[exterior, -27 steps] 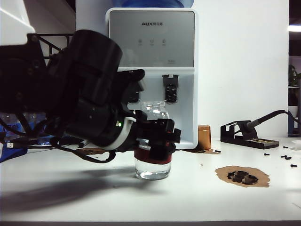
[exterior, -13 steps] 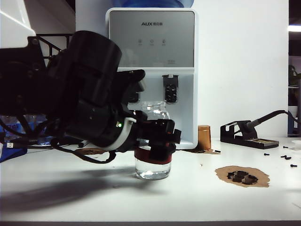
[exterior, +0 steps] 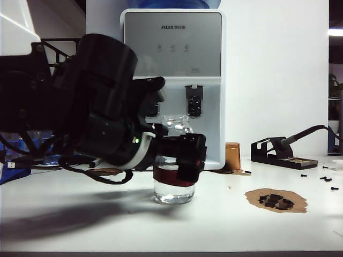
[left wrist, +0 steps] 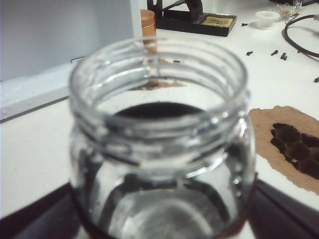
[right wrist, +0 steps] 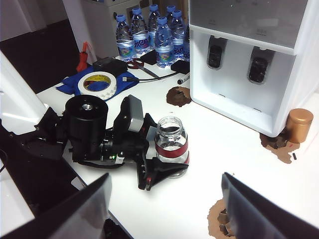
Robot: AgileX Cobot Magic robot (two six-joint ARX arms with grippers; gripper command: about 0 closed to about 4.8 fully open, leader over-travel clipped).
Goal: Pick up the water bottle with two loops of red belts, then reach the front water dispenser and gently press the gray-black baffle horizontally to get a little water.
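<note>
The water bottle (exterior: pixel 173 188) is clear glass with a dark-red band and stands upright on the white table, a little water in its bottom. It is just in front of the water dispenser (exterior: pixel 171 53), below the dispenser's gray-black baffles (exterior: pixel 194 101). My left gripper (exterior: pixel 185 160) reaches in from the left, one finger on each side of the bottle (right wrist: pixel 172 144) at band height. The jaws stand open, with thin gaps showing beside the glass (left wrist: pixel 159 124). My right gripper (right wrist: pixel 164 214) hovers high above the table, open and empty, and is out of the exterior view.
A copper-coloured cap (exterior: pixel 232 155) stands at the dispenser's right foot. A soldering-iron stand (exterior: pixel 278 152), a brown patch with black pieces (exterior: pixel 276 201) and loose screws (exterior: pixel 327 179) lie to the right. Blue-capped bottles (right wrist: pixel 149 32) and a tape roll (right wrist: pixel 98 83) sit behind the left arm.
The left gripper's jaws have spread wider around the bottle, the near finger shifting outward. The bottle stays put on the table.
</note>
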